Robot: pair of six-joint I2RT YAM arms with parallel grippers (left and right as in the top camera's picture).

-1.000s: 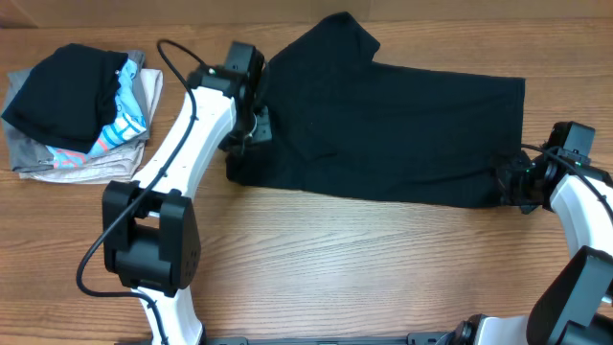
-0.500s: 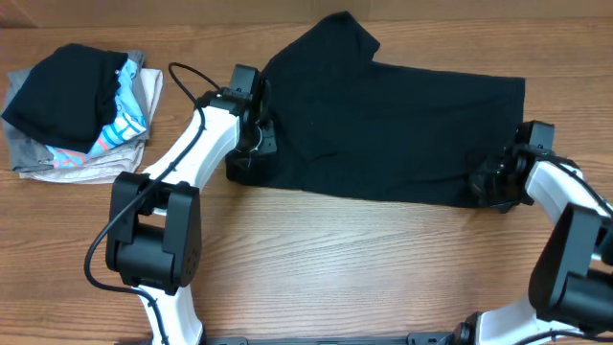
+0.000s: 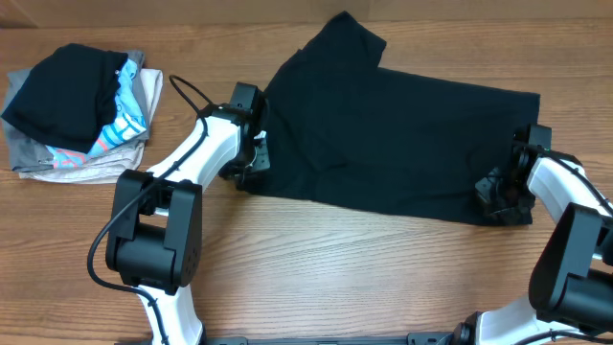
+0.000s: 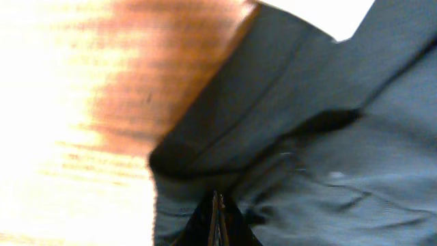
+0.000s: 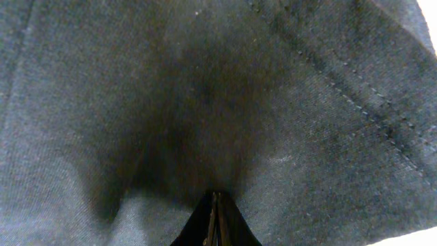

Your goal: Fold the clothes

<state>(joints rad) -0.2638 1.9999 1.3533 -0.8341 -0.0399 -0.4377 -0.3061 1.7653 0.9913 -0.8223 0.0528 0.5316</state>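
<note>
On a wooden table [image 3: 335, 278], bare along its near edge, the left arm [image 3: 196, 153] and the right arm [image 3: 575, 196] reach in toward a black T-shirt [image 3: 393, 144] that lies spread across the middle and right of the surface. At the garment's left edge, the left gripper [image 3: 251, 163] has its jaws pressed together on a fold of the dark cloth; its wrist view shows the fingertips meeting in bunched fabric beside bare wood. Near the shirt's right lower corner, the right gripper [image 3: 500, 196] likewise pinches the cloth, jaws closed tight on a puckered patch close to a stitched hem [image 5: 355, 99]. Farther back, one short sleeve [image 3: 347, 38] juts toward the table's far edge. At far left, well apart from the shirt, sits a pile of folded garments [image 3: 77, 120], black on top, with turquoise-patterned and grey pieces beneath.
</note>
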